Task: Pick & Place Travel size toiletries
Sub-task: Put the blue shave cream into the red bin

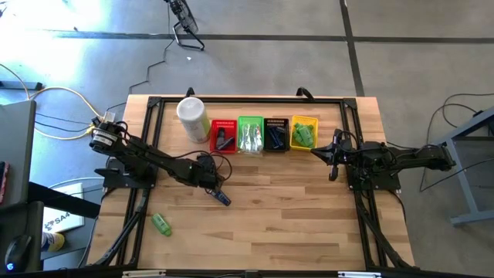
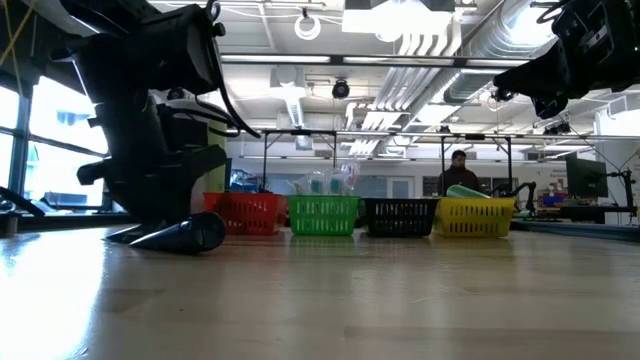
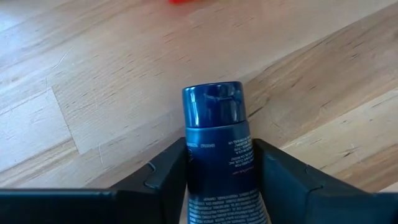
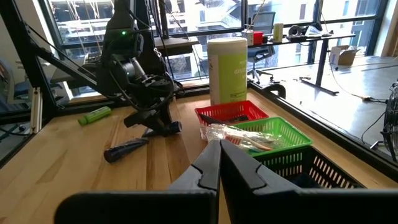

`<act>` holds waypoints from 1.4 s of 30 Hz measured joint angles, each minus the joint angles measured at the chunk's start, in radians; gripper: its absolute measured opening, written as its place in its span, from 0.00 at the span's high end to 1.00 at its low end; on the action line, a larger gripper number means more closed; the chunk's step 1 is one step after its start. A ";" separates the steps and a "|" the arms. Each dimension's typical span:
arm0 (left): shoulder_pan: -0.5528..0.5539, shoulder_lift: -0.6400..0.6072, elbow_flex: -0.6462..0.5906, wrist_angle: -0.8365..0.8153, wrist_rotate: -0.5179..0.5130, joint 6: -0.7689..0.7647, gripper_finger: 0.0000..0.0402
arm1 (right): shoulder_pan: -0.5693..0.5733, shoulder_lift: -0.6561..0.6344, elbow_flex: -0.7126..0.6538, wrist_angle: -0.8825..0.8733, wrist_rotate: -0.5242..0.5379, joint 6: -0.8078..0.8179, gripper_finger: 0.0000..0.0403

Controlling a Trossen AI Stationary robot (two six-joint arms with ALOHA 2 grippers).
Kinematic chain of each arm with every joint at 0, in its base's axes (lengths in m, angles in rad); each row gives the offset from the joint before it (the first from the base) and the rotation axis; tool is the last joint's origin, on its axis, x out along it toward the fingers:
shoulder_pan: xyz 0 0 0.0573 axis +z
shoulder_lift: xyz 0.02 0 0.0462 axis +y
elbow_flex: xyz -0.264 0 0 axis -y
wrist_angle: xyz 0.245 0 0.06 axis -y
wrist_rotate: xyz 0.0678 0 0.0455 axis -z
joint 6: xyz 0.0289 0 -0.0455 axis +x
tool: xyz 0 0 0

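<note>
Navy tube (image 3: 217, 155) with white print. Bright green bottle (image 1: 161, 224). Red (image 1: 223, 136), green (image 1: 250, 135), black (image 1: 276, 134), yellow (image 1: 304, 133) baskets. White canister (image 1: 193, 118), pale green label. Light wood-grain bench (image 1: 293, 216). Black end effector fingers (image 3: 283, 180).

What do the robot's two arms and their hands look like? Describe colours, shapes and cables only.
Both arms are black and jointed. The left hand has two flat, angular matte-black fingers. The right hand has two pointed, wedge-like black fingers. Yellow and white cables run to the left arm's base.
</note>
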 joint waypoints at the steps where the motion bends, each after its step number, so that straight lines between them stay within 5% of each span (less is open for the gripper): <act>1: 0.000 0.000 0.000 0.000 0.000 0.000 0.59 | 0.000 0.000 0.000 0.000 0.000 0.000 0.99; 16: 0.000 -0.018 -0.001 -0.007 0.015 0.007 0.62 | 0.000 0.000 0.000 -0.010 0.000 -0.004 0.99; 29: 0.000 -0.197 -0.002 0.002 -0.014 0.071 0.62 | 0.000 0.000 0.000 -0.011 0.000 -0.007 0.99; 42: 0.011 -0.293 0.000 0.429 -0.132 0.453 0.62 | 0.000 0.000 0.000 -0.011 0.000 -0.007 0.99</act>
